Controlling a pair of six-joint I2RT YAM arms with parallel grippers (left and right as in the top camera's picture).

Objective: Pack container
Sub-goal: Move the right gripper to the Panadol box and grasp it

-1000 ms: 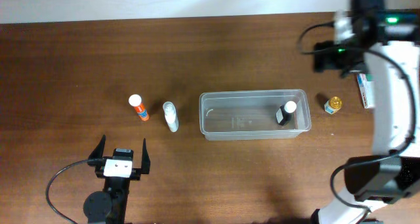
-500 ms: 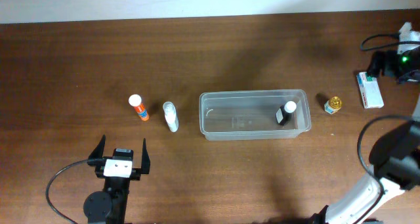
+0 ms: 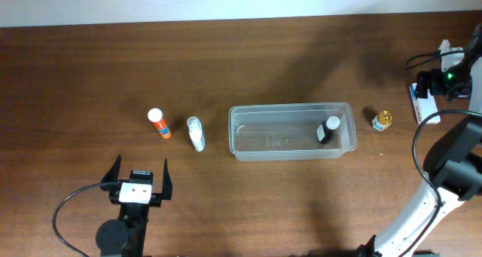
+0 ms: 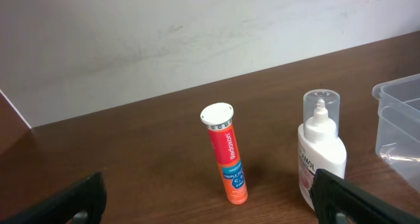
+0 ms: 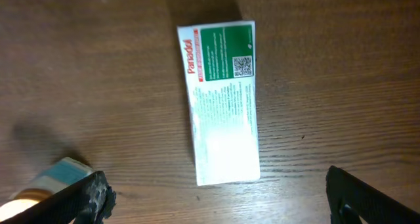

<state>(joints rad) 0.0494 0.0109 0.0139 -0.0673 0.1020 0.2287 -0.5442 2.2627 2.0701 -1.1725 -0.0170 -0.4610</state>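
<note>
The clear container (image 3: 292, 153) lies at the table's middle, with a black white-capped bottle (image 3: 327, 129) inside at its right end. An orange tube (image 3: 159, 123) and a white bottle (image 3: 196, 133) are left of it. A small yellow jar (image 3: 383, 120) and a white-green box (image 3: 416, 106) are to its right. My left gripper (image 3: 139, 183) is open and empty near the front edge; its wrist view shows the tube (image 4: 226, 155), the bottle (image 4: 321, 152) and a container corner (image 4: 400, 119) ahead. My right gripper (image 5: 223, 207) is open above the box (image 5: 223, 102).
The right arm (image 3: 452, 151) curves along the table's right edge. The left arm's cable (image 3: 71, 204) loops at the front left. The jar (image 5: 46, 181) shows beside my right gripper's left finger. A pale wall borders the far edge.
The right arm has swung from above the table's back right out to the right edge and now hovers over the box. The left arm and all objects have not moved.
</note>
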